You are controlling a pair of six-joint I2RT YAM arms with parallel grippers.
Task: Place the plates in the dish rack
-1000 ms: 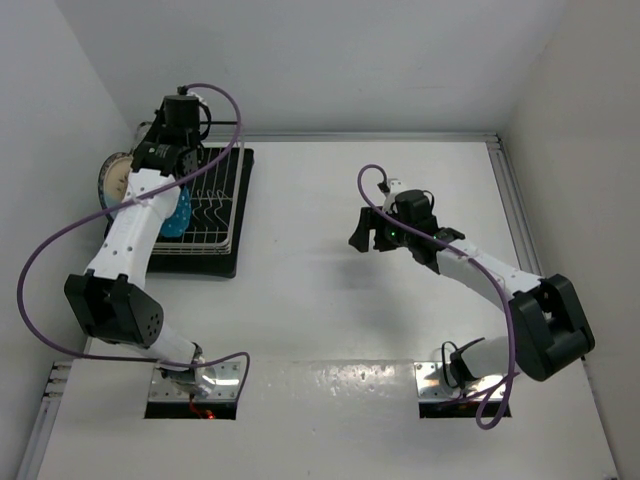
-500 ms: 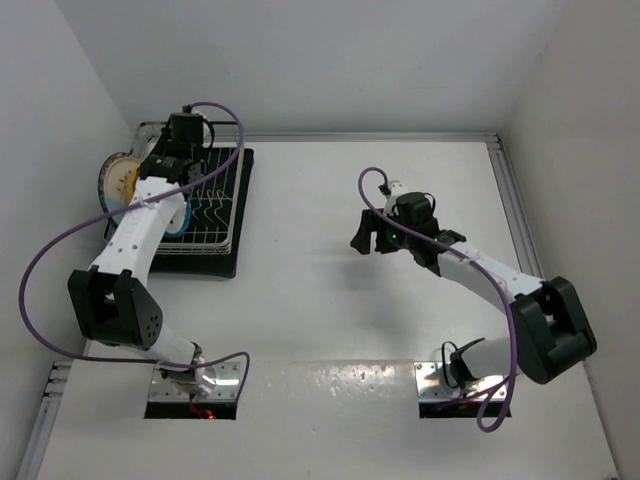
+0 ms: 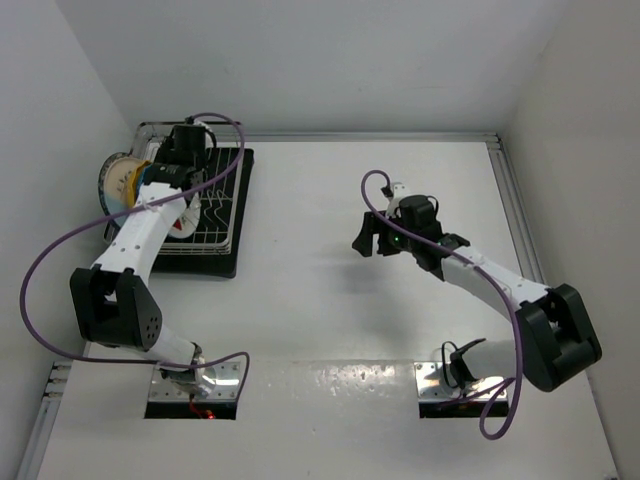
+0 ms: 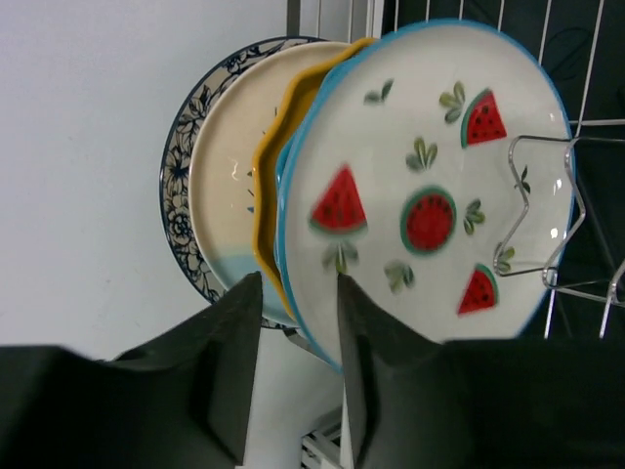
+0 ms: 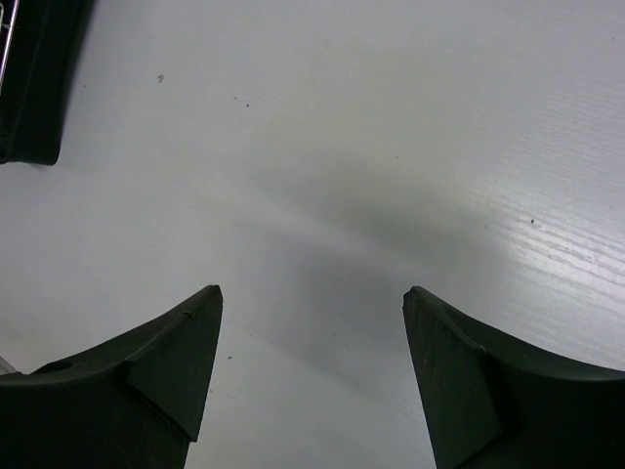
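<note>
Left claw (image 4: 298, 293) farther back, at fruit plate (image 4: 420, 176) (grip unclear) behind rack wire (image 4: 542, 138); right claw (image 5: 312, 303) agape.

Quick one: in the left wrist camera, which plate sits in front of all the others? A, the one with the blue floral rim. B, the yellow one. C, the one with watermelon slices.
C: the watermelon plate overlaps the yellow plate and the rest behind it.

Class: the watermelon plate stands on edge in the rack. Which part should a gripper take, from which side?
Likely the lower-left rim of the watermelon plate, as the left wrist view shows it, coming edge-on, pinching across its thickness: it stands on edge, and a rack wire crosses its right side.
</note>
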